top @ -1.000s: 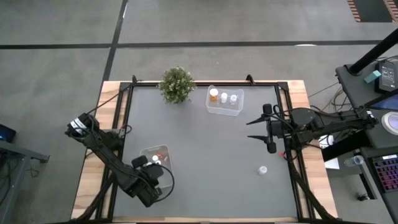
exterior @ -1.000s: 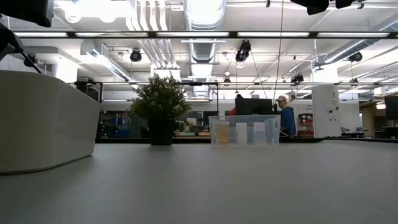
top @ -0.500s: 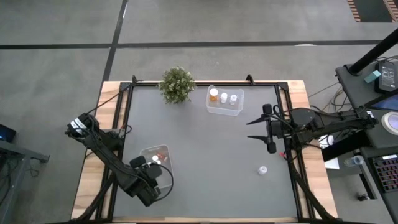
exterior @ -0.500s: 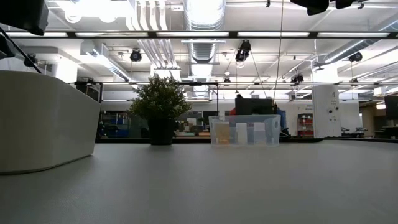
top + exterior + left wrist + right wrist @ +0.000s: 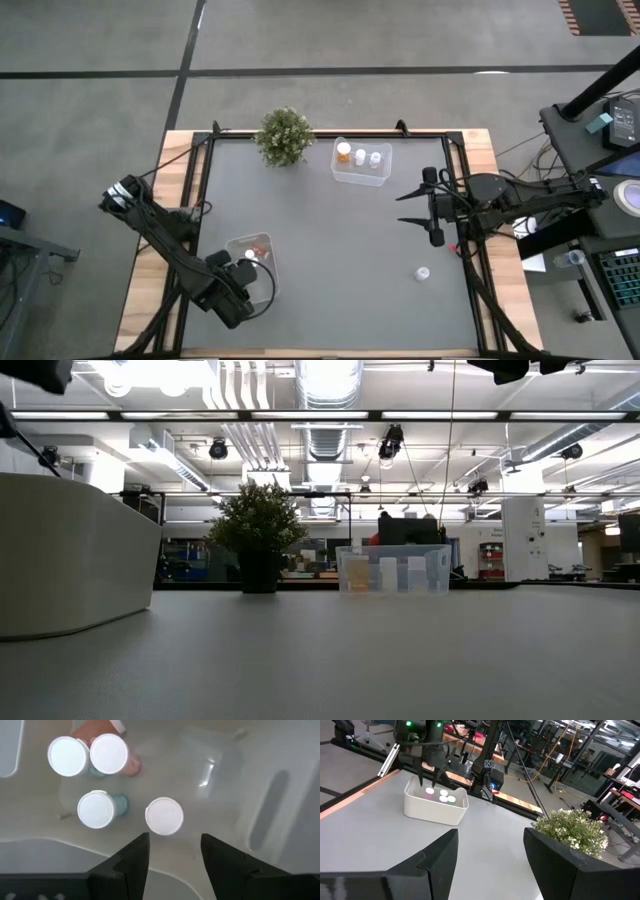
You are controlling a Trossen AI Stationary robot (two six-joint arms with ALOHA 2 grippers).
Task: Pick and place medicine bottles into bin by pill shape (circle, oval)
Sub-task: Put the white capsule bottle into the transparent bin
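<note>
- Medicine bottles stand in the near bin under the left arm: the left wrist view shows 4 white caps there, 2 side by side over pink and pale blue bodies, 1 over a pale blue body, and 1 alone just ahead of the fingers.
- Left gripper hangs above that bin with its fingers apart and nothing between them.
- Far bin, beside the plant, holds 3 more bottles, 1 of them orange.
- 1 small white item, probably another bottle, lies alone on the table near the right edge.
- Right gripper hovers over the right side of the table, well apart from both bins, fingers spread and empty.
</note>
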